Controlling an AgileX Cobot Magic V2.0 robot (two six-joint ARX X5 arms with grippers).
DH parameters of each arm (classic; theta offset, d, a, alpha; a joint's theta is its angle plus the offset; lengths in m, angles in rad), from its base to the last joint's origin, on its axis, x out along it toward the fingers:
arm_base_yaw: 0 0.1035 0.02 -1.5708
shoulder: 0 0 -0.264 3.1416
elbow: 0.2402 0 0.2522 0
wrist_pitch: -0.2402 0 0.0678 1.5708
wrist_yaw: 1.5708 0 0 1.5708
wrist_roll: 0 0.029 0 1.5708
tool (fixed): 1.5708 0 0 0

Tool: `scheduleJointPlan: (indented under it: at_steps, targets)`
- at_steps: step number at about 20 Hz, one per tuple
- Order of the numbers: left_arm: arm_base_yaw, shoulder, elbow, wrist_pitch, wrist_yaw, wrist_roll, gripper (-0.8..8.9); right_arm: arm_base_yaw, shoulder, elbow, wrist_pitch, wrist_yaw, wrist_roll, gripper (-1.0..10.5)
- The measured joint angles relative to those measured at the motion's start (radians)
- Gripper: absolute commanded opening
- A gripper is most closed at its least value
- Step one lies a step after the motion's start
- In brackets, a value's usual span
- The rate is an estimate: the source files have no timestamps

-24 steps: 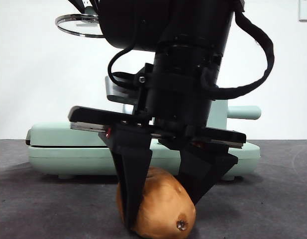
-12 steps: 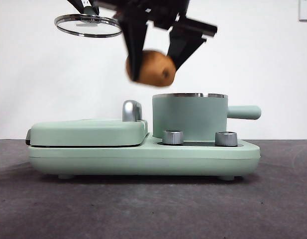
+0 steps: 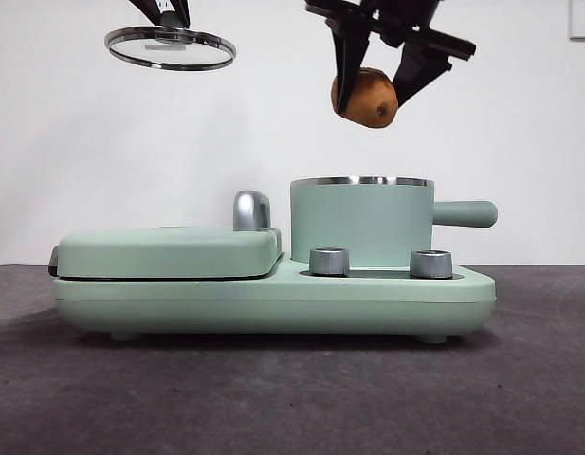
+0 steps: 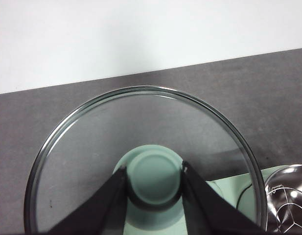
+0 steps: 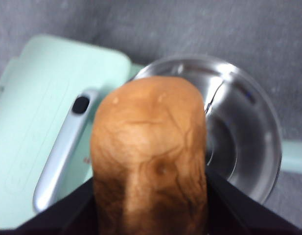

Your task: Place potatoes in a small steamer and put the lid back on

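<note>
Two grippers hang high above the small mint-green cylindrical steamer [image 3: 361,222] with its steel rim. Directly over the steamer's open mouth, the right gripper [image 3: 379,83] has its black jaws clamped on the oblong orange-brown potato [image 3: 365,98], well clear of the rim. Off to the side away from the steamer's stubby handle, above the flat green grill cover [image 3: 167,251], the left gripper [image 4: 154,177] pinches the knob of the round glass lid [image 3: 170,46].

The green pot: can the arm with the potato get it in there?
Probably yes. The right gripper holds the potato above the small steamer, whose top is open; the left gripper holds the lid off to the side.
</note>
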Motion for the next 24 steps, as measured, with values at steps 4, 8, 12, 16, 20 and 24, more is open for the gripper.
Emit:
scheduleJointPlan:
  at_steps: [4, 8, 12, 16, 20, 24]
  targets:
    - [0.0, 0.0, 0.0, 0.004, 0.0, -0.001, 0.07, -0.039, 0.05, 0.0, 0.032, -0.052, -0.003, 2.0]
    - [-0.005, 0.0, 0.0, 0.004, 0.0, -0.002, 0.07, -0.058, 0.143, 0.0, 0.063, -0.079, -0.006, 2.0]
    - [-0.018, 0.0, 0.0, 0.004, 0.0, -0.004, 0.07, -0.06, 0.207, 0.0, 0.08, -0.107, -0.006, 2.0]
    - [-0.02, 0.0, 0.0, 0.004, 0.0, -0.004, 0.07, -0.06, 0.222, 0.0, 0.076, -0.137, -0.007, 2.0]
    - [-0.019, 0.0, 0.0, 0.003, 0.0, -0.004, 0.07, -0.06, 0.222, 0.0, 0.019, -0.135, -0.012, 2.1]
    - [-0.019, 0.0, 0.0, 0.002, 0.0, -0.004, 0.07, -0.06, 0.222, 0.0, 0.026, -0.132, -0.029, 4.0]
